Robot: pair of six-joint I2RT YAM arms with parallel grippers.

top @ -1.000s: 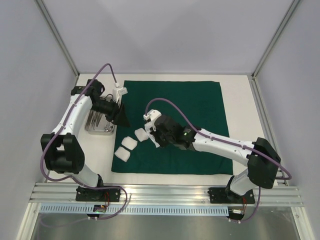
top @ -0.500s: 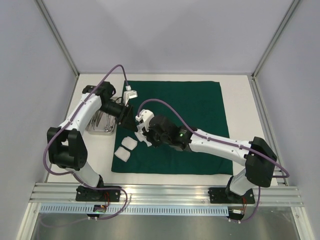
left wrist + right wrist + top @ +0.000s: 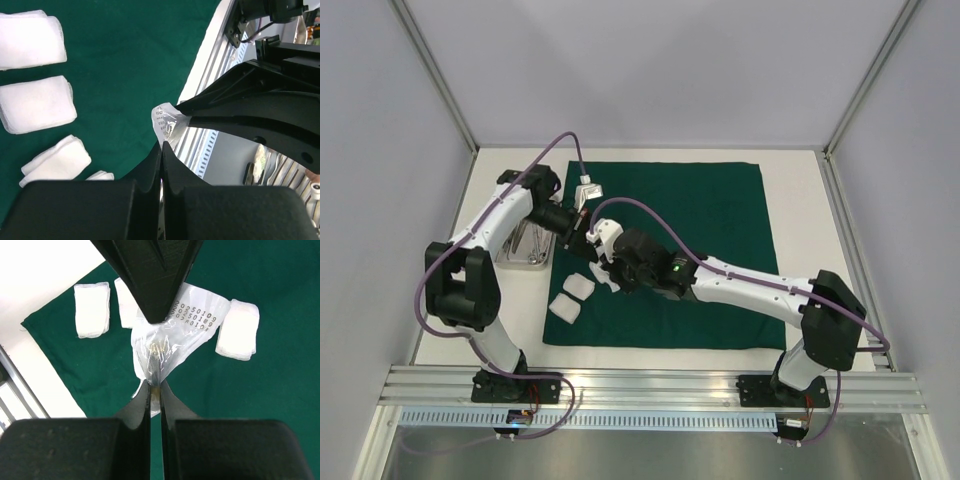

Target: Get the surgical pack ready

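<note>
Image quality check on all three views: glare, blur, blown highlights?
Top external: even soft light, sharp, green cloth matte, only faint shadows under the arms. Left wrist: gauze squares nearly blown out, glints on the plastic wrapper, left gripper a dark, soft foreground mass. Right wrist: the wrapper's printed digits are mostly readable, with glare on its crumpled part at the right gripper.

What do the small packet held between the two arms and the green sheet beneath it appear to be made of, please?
Packet: probably thin clear plastic film; glossy, crinkled, with printed digits.
Sheet: seemingly woven cloth, matte dark green; no shine, lies flat and limp.
</note>
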